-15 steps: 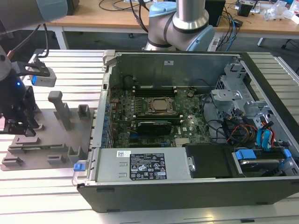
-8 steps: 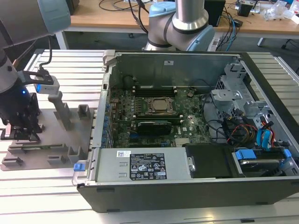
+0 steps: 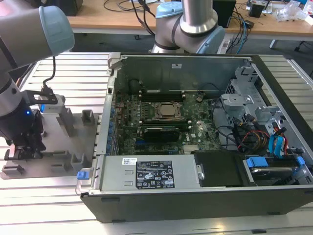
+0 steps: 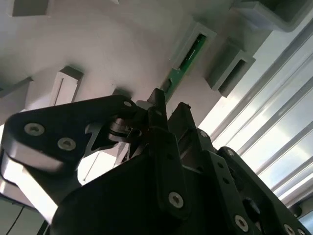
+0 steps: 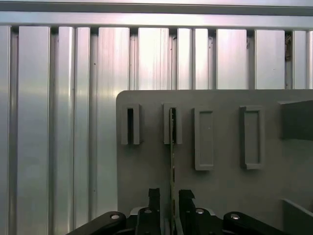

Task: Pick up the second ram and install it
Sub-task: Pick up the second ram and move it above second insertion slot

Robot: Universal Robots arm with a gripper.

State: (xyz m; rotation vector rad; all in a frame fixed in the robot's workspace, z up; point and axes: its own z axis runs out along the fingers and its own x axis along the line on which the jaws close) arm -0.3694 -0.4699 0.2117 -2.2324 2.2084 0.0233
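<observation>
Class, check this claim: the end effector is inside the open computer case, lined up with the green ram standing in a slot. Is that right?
No. The exterior view shows the end effector outside the case, at the grey fixture; there it is lined up with the ram standing in a slot.

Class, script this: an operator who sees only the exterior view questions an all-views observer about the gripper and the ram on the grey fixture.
Operator: Is the gripper at the ram?
Observer: Yes; in the first wrist view the gripper straddles the second ram, one finger each side.
Operator: Closed on it?
Observer: No, a gap shows between the fingers and the stick.
</observation>
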